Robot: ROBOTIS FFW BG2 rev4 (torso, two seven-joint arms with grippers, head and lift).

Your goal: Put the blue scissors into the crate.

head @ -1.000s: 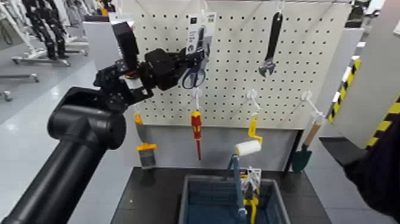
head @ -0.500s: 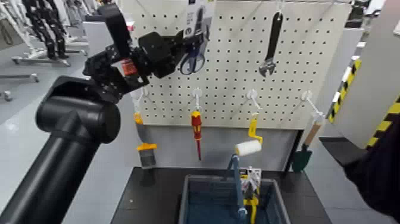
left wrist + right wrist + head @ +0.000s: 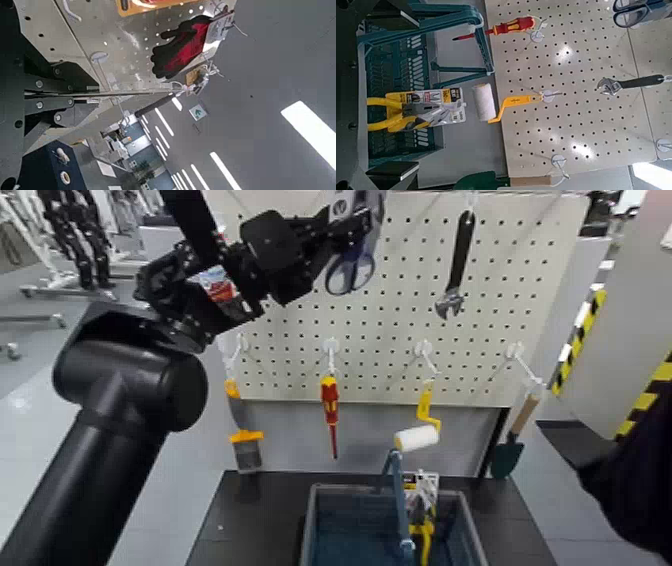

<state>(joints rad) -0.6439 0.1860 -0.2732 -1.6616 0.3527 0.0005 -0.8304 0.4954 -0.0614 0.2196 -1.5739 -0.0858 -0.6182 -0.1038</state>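
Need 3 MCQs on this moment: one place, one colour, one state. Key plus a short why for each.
1. Where is the screwdriver?
A) in the crate
B) hanging low on the pegboard
C) in the left gripper

2. Colour of the scissors' handles?
A) blue
B) green
C) orange

3. State of the scissors?
A) lying in the crate
B) lying on the floor
C) held up by the left gripper

Key:
1 B: it hangs from the lower hook row.
2 A: both loops show blue.
3 C: the gripper is at their card, high before the pegboard.
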